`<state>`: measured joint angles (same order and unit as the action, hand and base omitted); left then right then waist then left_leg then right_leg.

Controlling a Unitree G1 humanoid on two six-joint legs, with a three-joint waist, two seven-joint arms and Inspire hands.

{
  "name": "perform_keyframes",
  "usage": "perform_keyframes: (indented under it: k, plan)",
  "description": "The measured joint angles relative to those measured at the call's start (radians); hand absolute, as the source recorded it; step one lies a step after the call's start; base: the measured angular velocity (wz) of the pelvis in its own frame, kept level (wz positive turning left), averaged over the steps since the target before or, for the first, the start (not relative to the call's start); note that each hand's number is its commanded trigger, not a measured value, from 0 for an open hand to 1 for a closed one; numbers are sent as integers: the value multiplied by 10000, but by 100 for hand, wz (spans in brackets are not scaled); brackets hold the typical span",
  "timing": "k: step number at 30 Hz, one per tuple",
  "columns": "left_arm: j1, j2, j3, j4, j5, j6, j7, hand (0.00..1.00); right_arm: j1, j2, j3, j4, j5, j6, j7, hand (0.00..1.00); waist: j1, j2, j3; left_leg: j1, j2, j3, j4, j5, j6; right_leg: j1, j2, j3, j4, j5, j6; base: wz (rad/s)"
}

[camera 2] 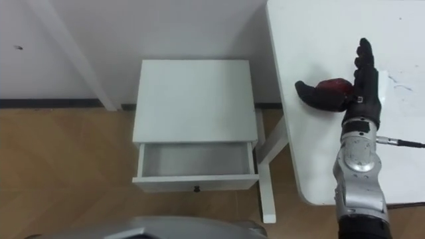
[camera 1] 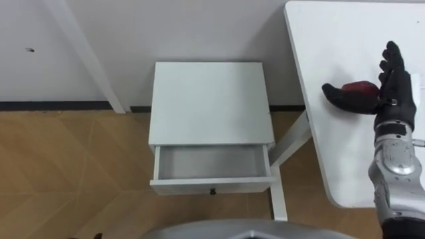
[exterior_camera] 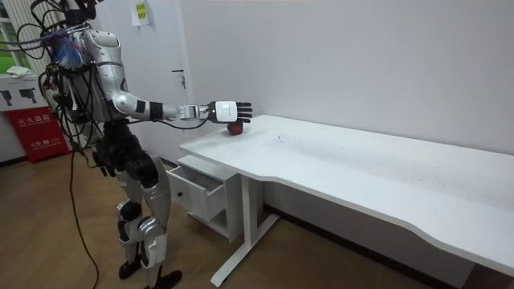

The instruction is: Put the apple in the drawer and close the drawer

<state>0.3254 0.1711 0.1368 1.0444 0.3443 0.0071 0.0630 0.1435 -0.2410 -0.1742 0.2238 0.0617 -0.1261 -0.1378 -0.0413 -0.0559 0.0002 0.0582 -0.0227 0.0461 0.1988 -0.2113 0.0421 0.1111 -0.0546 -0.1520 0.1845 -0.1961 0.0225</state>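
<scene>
A dark red apple (camera 1: 363, 85) lies on the white desk (camera 1: 332, 40) near its left edge. My right hand (camera 1: 393, 89) rests over the desk, open, with straight fingers beside the apple and the thumb stretched out in front of it. The apple sits in the gap between thumb and fingers. To the left of the desk stands a small white nightstand (camera 1: 211, 99), and its drawer (camera 1: 211, 163) is pulled out and holds nothing. In the room view my right hand (exterior_camera: 227, 110) reaches out over the desk corner to the apple (exterior_camera: 234, 127), and my left hand (exterior_camera: 103, 164) hangs at my hip.
I stand on the wooden floor (camera 1: 66, 172) facing the nightstand, which is against the white wall. A white slanted beam (camera 1: 86, 60) runs down the wall on the left. A white desk leg (camera 1: 279, 192) stands just right of the drawer.
</scene>
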Motion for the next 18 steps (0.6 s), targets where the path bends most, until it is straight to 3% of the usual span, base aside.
perform_keyframes:
  k: [7,14,15,16,17,18]
  plan:
    - [2,13,16,-52,183,-8,-200,0,-6,-43,-8,263,-320,-2,642,0,-5,10,-56,-81,-53,-4,72,2,0,-70,1,-39,-6,1,0,0]
    - [-22,25,15,-107,206,-16,-263,0,-7,-74,36,761,-798,-72,970,0,-11,-26,-53,49,-50,-17,30,2,0,83,-16,-173,-31,0,1,2]
    - [-22,25,16,-109,205,-22,-250,0,15,-80,56,1022,-950,-67,969,21,-27,-33,-65,67,-50,-21,-12,0,-1,128,-20,-197,-53,0,1,6]
    - [-24,25,15,-110,205,-23,-236,0,19,-80,66,1261,-1140,-45,975,49,-22,-106,-84,60,-45,-24,-14,0,-1,153,-26,-224,-104,1,1,5]
    - [-20,25,12,-104,205,-23,-236,0,24,-80,69,1363,-1211,-41,972,84,-23,-114,-78,53,-42,-24,-13,0,-1,165,-32,-249,-130,3,0,5]
    - [-4,25,-9,-78,205,-23,-236,0,24,-83,71,1405,-1344,-120,971,100,-30,-116,-78,52,-41,-30,-10,1,0,180,-40,-285,-136,15,4,4]
